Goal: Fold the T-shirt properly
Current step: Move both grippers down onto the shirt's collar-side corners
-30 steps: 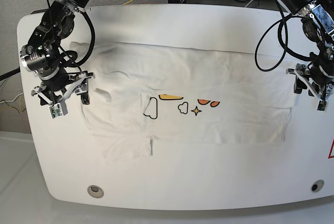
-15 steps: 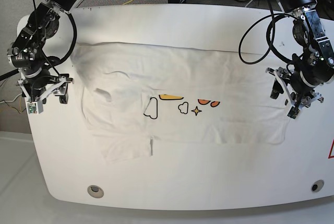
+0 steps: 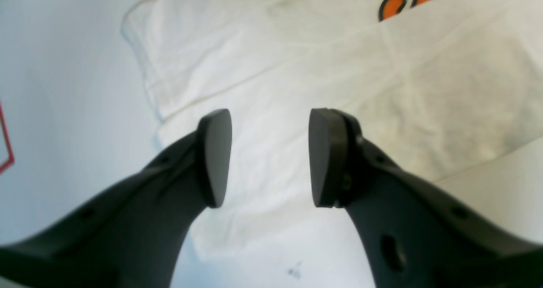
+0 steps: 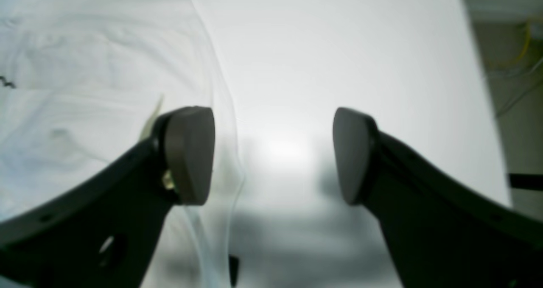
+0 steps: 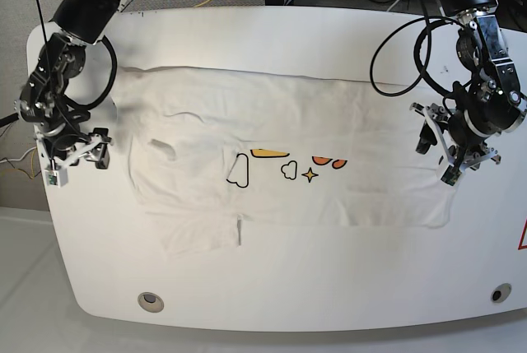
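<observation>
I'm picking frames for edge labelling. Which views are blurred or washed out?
Right wrist view: glare on the tabletop between the open fingers, T-shirt edge soft and pale. Left wrist view: fingers blurred, shirt folds readable. Base view: sharp, evenly lit.

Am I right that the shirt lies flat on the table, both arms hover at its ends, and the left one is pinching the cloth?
Not quite: the left gripper is pinching nothing. The left wrist view shows its fingers apart above the shirt. The rest holds.
</observation>
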`<state>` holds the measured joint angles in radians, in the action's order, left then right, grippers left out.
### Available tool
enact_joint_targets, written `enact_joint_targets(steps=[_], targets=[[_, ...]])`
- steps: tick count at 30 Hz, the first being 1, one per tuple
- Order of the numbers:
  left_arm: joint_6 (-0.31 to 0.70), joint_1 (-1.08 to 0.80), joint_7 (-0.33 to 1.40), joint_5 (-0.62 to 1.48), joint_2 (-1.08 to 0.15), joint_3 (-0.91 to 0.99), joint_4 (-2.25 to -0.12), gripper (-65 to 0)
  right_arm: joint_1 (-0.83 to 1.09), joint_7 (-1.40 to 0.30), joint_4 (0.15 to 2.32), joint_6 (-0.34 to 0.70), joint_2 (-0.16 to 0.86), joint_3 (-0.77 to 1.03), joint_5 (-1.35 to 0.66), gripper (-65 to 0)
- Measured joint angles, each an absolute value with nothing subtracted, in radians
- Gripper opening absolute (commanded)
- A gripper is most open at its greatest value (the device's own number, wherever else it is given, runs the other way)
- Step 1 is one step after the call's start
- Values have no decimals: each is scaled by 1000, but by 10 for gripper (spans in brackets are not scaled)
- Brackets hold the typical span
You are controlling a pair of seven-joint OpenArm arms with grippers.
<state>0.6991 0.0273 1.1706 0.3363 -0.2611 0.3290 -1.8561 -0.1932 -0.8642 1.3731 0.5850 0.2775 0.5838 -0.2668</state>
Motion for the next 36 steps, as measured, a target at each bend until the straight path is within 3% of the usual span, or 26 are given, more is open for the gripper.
enact_joint_targets(steps=[6, 13, 19, 27, 32, 36], targets=[[698, 34, 1189, 341, -262, 338, -1840, -354, -253, -805, 1259, 601, 285, 495, -246, -231], [692, 81, 1176, 329, -287, 357, -1599, -350, -374, -714, 1023, 595, 286, 330, -160, -232], [696, 72, 1026, 332, -307, 362, -1501, -353, -455, -659, 860, 598, 283, 307, -164, -228], [699, 69, 980, 351, -297, 358, -1512, -346, -473, -673, 836, 545, 290, 313, -172, -218], [697, 62, 990, 327, -294, 361, -1540, -344, -467, -622, 837, 448, 275, 310, -190, -217], [697, 65, 986, 337, -293, 360, -1550, -345, -467, -624, 836, 444, 274, 309, -204, -218]])
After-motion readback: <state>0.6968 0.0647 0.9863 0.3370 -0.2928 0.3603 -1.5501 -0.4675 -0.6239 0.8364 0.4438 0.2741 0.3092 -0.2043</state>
